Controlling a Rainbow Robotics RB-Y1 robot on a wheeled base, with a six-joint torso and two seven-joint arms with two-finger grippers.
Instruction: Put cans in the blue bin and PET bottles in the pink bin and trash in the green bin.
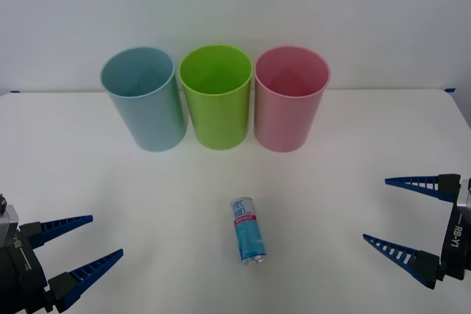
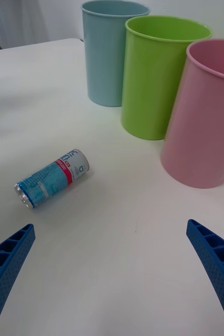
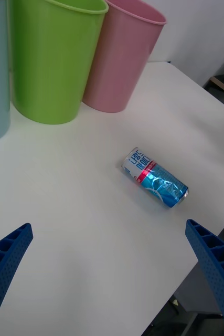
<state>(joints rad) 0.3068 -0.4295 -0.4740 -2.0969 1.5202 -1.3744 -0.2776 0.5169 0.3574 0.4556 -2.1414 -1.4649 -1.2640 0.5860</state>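
So the can (image 1: 248,230) is lying on its side on the white table (image 1: 73,174), roughly mid-table and a bit toward the near edge, well apart from the blue bin (image 1: 144,98), green bin (image 1: 216,95) and pink bin (image 1: 291,97) lined up along the far edge. Nothing's been picked yet, looks like the reach-and-grab step. The can sits between the left gripper (image 1: 77,249) and right gripper (image 1: 405,215), both wide open near the front corners, holding nothing. Next move probably means one of them coming in and closing across the can's width.
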